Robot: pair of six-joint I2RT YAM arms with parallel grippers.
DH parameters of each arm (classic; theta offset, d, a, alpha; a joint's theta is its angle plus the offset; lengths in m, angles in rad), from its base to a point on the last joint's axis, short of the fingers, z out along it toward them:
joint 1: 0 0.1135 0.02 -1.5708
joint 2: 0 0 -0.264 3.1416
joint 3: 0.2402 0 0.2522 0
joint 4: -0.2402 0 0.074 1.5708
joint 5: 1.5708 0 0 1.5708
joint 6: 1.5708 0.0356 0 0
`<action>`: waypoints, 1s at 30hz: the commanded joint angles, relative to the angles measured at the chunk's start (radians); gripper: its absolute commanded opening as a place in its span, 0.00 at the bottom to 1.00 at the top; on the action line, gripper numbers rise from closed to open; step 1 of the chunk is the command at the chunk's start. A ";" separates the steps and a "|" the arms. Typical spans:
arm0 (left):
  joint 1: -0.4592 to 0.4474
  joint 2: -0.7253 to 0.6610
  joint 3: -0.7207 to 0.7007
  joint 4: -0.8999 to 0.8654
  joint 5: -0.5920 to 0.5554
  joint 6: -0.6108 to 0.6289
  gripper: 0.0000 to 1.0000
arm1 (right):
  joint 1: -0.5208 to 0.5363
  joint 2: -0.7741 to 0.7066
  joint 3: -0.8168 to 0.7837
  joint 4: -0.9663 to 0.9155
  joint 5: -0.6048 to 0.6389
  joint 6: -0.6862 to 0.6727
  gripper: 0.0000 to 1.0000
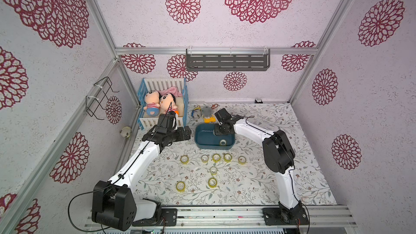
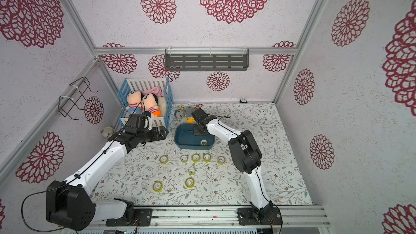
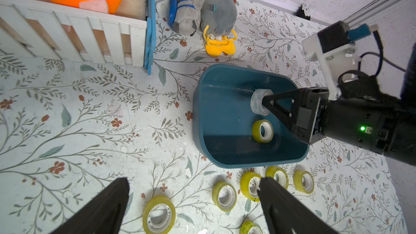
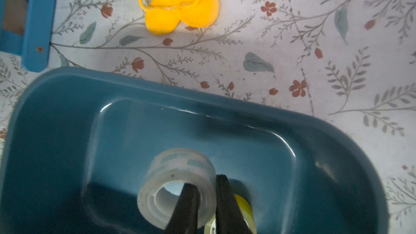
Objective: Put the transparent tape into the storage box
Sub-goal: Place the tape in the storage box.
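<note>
Shallow dark teal plastic storage box [image 3: 227, 163]: one yellowish tape roll [image 3: 262, 131] flat on its floor; clear transparent tape roll [image 4: 180, 169] over its interior, wall pinched by my right gripper [image 4: 206, 182]; my left gripper [image 3: 193, 181] spread

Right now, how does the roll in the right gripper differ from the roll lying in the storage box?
The gripped roll is clear whitish, the loose roll yellow. The gripped roll is held above the floor; the loose roll lies flat on the storage box floor. The right gripper pinches the gripped roll; the loose roll is free. Both have white cores.
</note>
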 commanded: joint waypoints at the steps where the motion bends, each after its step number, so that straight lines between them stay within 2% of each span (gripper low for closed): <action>1: 0.000 -0.034 -0.009 -0.008 -0.047 0.001 0.97 | 0.006 0.002 0.025 0.003 0.029 -0.019 0.26; 2: 0.001 -0.039 -0.013 -0.005 -0.049 -0.001 0.97 | 0.007 0.005 0.028 0.002 0.027 -0.019 0.35; 3: 0.000 -0.045 -0.018 -0.001 -0.046 -0.003 0.97 | 0.007 0.009 0.034 -0.001 0.024 -0.021 0.40; 6: 0.000 -0.051 -0.032 0.017 -0.030 -0.009 0.97 | 0.007 0.008 0.043 -0.009 0.020 -0.029 0.50; 9: 0.000 -0.048 -0.038 0.025 -0.012 -0.015 0.97 | 0.007 -0.029 0.045 -0.013 0.028 -0.034 0.55; 15: 0.005 -0.065 -0.056 0.047 0.047 -0.051 0.97 | 0.007 -0.210 0.000 -0.019 0.058 -0.077 0.56; 17: 0.059 -0.094 -0.080 0.075 0.157 -0.129 0.97 | 0.007 -0.307 -0.087 0.008 0.074 -0.079 0.56; 19: 0.130 -0.153 -0.164 0.210 0.303 -0.240 0.97 | 0.007 -0.447 -0.255 0.106 0.058 -0.083 0.56; 21: 0.146 -0.205 -0.200 0.256 0.295 -0.291 0.97 | 0.007 -0.576 -0.401 0.182 0.043 -0.083 0.58; 25: 0.135 -0.237 -0.135 0.061 0.217 -0.230 0.97 | 0.004 -0.751 -0.593 0.220 -0.003 -0.066 0.65; 30: 0.124 -0.250 -0.102 -0.112 0.215 -0.176 0.97 | 0.006 -0.871 -0.744 0.188 -0.048 -0.008 0.70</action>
